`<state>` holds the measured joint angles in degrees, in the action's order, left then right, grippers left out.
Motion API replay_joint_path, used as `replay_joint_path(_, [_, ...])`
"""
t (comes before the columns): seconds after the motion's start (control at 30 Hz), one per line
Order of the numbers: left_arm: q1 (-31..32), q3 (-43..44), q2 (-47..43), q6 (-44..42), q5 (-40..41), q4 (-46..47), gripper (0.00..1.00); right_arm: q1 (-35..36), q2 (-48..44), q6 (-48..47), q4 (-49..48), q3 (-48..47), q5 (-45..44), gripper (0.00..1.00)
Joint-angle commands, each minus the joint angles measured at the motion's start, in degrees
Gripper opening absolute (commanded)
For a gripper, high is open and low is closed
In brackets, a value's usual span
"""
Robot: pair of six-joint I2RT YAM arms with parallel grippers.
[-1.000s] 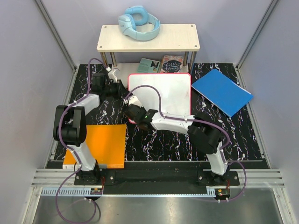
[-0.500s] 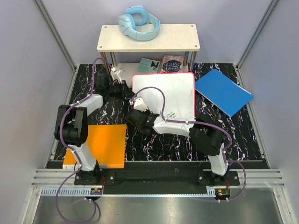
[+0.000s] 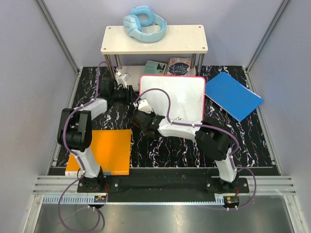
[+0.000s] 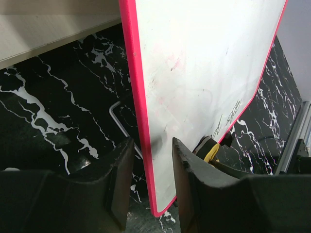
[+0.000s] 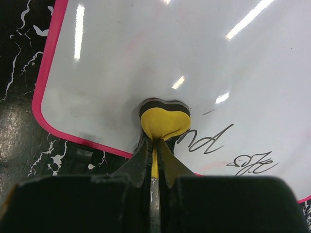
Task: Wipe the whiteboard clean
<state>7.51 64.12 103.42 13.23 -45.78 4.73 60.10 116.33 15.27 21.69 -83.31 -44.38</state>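
Note:
The whiteboard (image 3: 177, 94) (image 4: 194, 73) (image 5: 146, 48), glossy white with a red-pink rim, sits on the black marbled table in front of the shelf. Dark handwriting (image 5: 209, 138) runs along its near edge. My left gripper (image 3: 130, 93) (image 4: 151, 145) is open, one finger on each side of the board's left rim, with gaps showing. My right gripper (image 3: 142, 109) (image 5: 155, 141) is shut on a yellow eraser (image 5: 164, 121) (image 4: 211, 151), which presses on the board near its near-left corner, just left of the writing.
An orange sheet (image 3: 109, 150) lies at the near left and a blue sheet (image 3: 232, 94) at the far right. The wooden shelf (image 3: 194, 41) carries light-blue headphones (image 3: 144, 24), with books (image 3: 167, 67) beneath. Grey walls close in both sides.
The whiteboard has shifted to the right. My left gripper's jaws, closed on the board's rim before, have parted. The right gripper with the eraser has moved slightly along the near-left part of the board.

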Motion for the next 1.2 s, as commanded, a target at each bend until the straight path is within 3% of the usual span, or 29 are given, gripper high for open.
replay_joint_path(0.0, [0.49,0.39,1.7,1.52,-4.48,5.02,0.4,-1.21,1.7,-1.73,-1.48,-1.51,2.28,0.0])
replay_joint_path(0.17, [1.54,0.92,3.11,2.94,-7.39,7.04,0.41,-1.21,1.97,-2.26,-2.0,-1.42,3.42,0.0])
replay_joint_path(0.23, [2.33,1.18,3.81,3.03,-8.09,7.05,0.36,-1.21,2.14,-2.35,-2.09,-1.42,3.86,0.0])
replay_joint_path(0.27, [2.6,1.36,3.9,2.94,-8.62,7.05,0.32,-1.21,2.23,-2.43,-2.18,-1.51,4.04,0.0])
replay_joint_path(0.3, [3.12,1.45,4.33,2.94,-8.89,6.87,0.16,-1.12,2.23,-2.52,-2.27,-1.59,4.04,0.0])
replay_joint_path(0.37, [3.56,2.06,4.69,2.41,-8.8,6.08,0.01,-1.21,2.32,-2.52,-2.27,-1.51,4.13,0.0])
replay_joint_path(1.17, [1.81,-5.23,-4.36,-1.2,8.34,-0.6,0.0,-6.3,-0.84,2.31,0.54,-0.19,4.21,0.0])
